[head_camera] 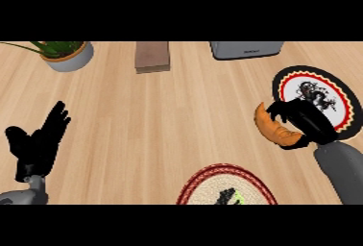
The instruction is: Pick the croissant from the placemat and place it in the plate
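Observation:
My right hand (303, 121) is curled round an orange-brown croissant (273, 129), holding it just off the left rim of the plate (344, 103). The plate is round, with a black and red patterned border and a dark figure at its centre, and the hand's fingers overlap its lower left edge. A round woven placemat (205, 178) with a red and cream border lies at the bottom centre, below and left of the croissant, with a small dark and green motif on it. My left hand (39, 141) rests open at the left edge, fingers up.
A potted green plant (65, 54) stands at the back left. A brown wooden block (152, 56) sits at the back centre, and a grey appliance (247, 49) at the back right. Bare wooden counter (156, 120) stretches between the hands.

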You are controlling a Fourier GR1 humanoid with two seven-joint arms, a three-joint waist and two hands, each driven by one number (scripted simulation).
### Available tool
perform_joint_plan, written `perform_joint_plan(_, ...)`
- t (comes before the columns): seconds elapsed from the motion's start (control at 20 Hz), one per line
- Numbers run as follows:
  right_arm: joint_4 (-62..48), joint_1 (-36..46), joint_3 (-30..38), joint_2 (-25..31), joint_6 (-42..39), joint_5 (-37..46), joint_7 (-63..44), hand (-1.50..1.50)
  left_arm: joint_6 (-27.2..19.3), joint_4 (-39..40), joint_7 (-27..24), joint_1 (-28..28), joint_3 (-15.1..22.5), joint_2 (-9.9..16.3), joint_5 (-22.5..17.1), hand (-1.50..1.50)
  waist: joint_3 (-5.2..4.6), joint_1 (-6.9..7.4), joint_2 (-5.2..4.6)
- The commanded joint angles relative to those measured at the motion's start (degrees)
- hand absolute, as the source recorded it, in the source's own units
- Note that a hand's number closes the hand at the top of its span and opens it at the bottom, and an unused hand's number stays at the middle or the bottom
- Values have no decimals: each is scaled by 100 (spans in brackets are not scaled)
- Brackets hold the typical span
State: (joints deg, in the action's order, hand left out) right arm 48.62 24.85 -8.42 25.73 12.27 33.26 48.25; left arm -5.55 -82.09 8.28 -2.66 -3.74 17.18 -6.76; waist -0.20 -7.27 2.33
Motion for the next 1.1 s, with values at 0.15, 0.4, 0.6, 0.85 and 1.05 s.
perform_joint_plan(0.15, 1698, -1170, 1051, 611, -562, -1302, -752, 150, -24, -84, 70, -226, 174, -131, 93, 0, 3, 237, -116)
perform_joint_plan(0.4, 2397, -1766, 1740, 1172, -1245, -1982, -1448, 150, 90, -406, 206, -189, 386, -250, 121, 0, 15, 590, -199)
perform_joint_plan(0.6, 1875, -1550, 2236, 1430, -1305, -1976, -1474, 150, 267, -44, 78, -424, 271, -252, 130, 0, 20, 702, -230)
perform_joint_plan(0.85, -134, -591, 2356, 1497, -1179, -1568, -577, 150, 228, 208, 144, -819, 177, -296, 272, 0, 25, 773, -252)
perform_joint_plan(1.05, -1236, -291, 2330, 1928, -1020, -1125, -18, 150, 359, -31, 177, -637, 171, -260, 193, 0, 29, 812, -262)
